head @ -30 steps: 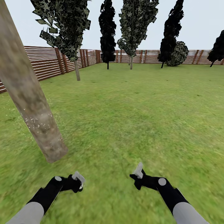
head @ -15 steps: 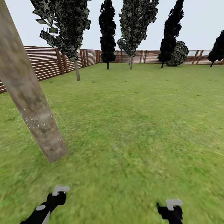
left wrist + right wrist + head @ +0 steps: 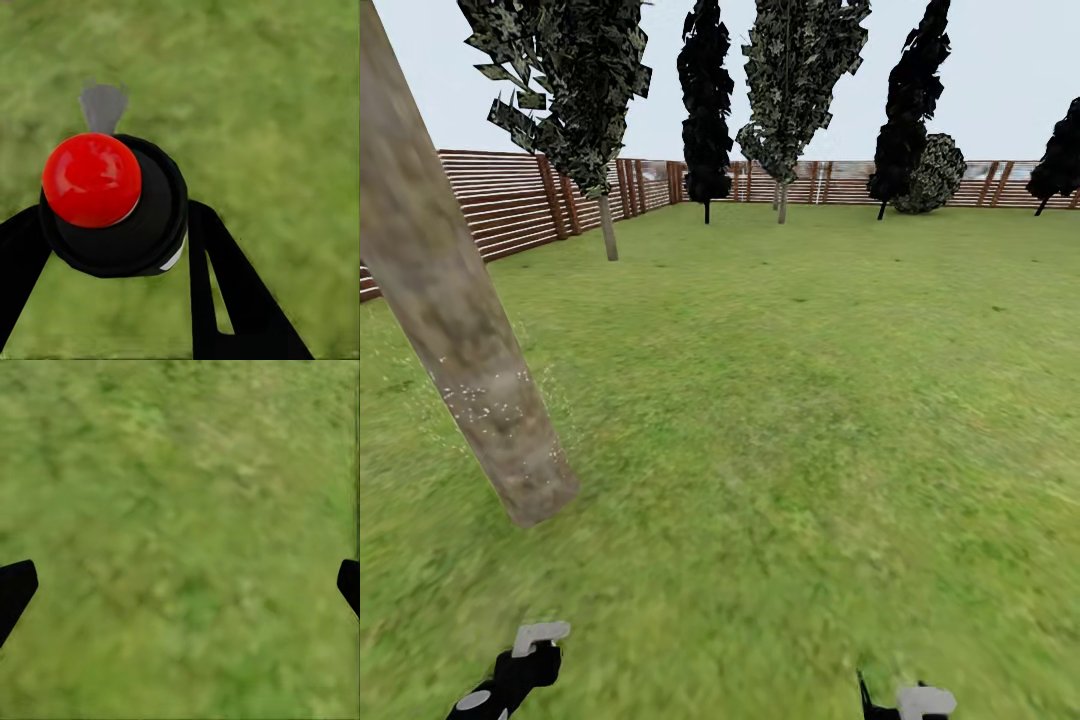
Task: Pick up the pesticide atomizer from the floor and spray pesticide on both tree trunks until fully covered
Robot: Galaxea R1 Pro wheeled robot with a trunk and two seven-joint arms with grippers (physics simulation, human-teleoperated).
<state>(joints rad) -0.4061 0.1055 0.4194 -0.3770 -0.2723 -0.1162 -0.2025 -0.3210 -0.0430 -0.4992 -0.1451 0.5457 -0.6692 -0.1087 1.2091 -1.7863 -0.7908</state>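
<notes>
Grass (image 3: pixel 780 480) lies under both my arms, blurred and green. My left tool (image 3: pixel 120 247) is clamped on the atomizer (image 3: pixel 112 202): in the left wrist view a round black body sits between my two dark fingers (image 3: pixel 217 285), with a glossy red ball on it, a thin sliver of white at its rim, and a small grey nozzle poking out past the red part toward the lawn. From the head camera that tool (image 3: pixel 535 645) shows low at the left edge of the lawn, a pale grey piece atop the black wrist. My right tool (image 3: pixel 920 700) sits at the bottom edge on the right; in the right wrist view its dark fingertips (image 3: pixel 15 589) stand far apart at the two sides, with only grass between them.

Just ahead on my left a thick trunk (image 3: pixel 460 330) rises from the lawn, leaning in the picture, its bark pale grey-brown and mottled. White specks (image 3: pixel 485 405) dot its lower part and scatter over the grass beside it.

Farther off, a second tree (image 3: pixel 575 90) with ragged dark foliage stands by the slatted brown fence (image 3: pixel 500 205). More trees and a round bush (image 3: pixel 932 172) line the far fence.
</notes>
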